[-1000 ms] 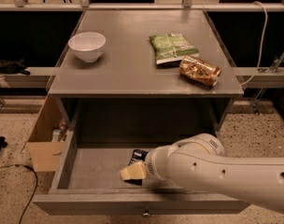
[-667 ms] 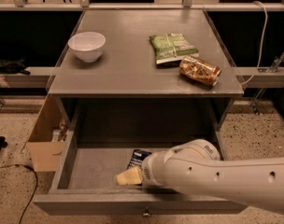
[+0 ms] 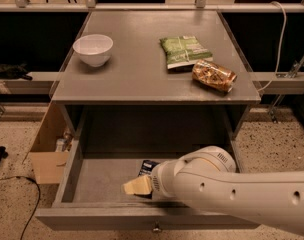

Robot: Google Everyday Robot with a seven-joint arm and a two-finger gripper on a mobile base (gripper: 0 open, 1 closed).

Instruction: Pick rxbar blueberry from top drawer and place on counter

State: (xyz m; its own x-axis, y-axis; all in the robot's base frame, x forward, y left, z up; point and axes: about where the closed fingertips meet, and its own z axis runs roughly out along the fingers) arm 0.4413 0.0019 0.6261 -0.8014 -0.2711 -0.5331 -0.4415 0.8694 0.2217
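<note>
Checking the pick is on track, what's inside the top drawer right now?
Inside the top drawer: the rxbar blueberry, partly covered, with the end effector just in front of it. The arm hides the drawer's right floor.

White bowl [image 3: 93,48], green snack bag [image 3: 184,51], golden-brown packet [image 3: 214,75], cardboard box [image 3: 47,156].

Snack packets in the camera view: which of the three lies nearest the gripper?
The rxbar blueberry, dark-wrapped, in the top drawer just beside the gripper. The green bag and the golden-brown packet lie up on the counter.
</note>
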